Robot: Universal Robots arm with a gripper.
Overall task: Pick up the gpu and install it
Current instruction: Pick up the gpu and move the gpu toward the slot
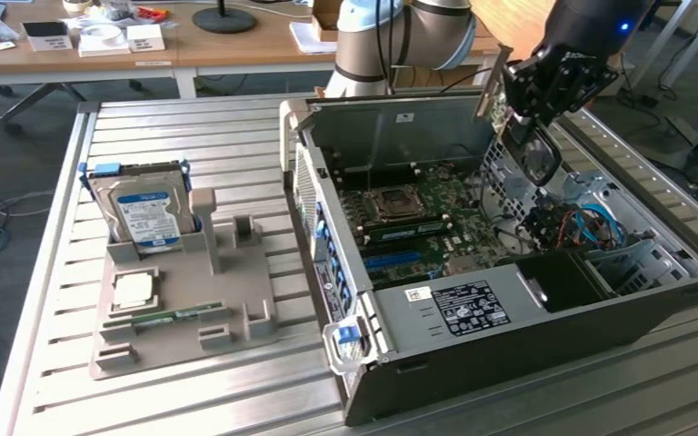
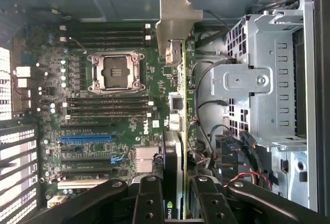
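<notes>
The claw (image 2: pixel 178 199) is clamped on the gpu (image 2: pixel 177 105), holding the card on edge above the open computer case (image 1: pixel 507 363), with its metal bracket toward the case's far wall. The card hangs over the motherboard (image 2: pixel 103 126), between the processor socket (image 2: pixel 114 71) and the silver drive cage (image 2: pixel 258 80). On the slatted metal counter (image 1: pixel 204 118), to the exterior view's left of the case, a gray holder (image 1: pixel 174 350) carries a hard drive (image 1: pixel 143 211) and a green memory stick (image 1: pixel 179 315).
</notes>
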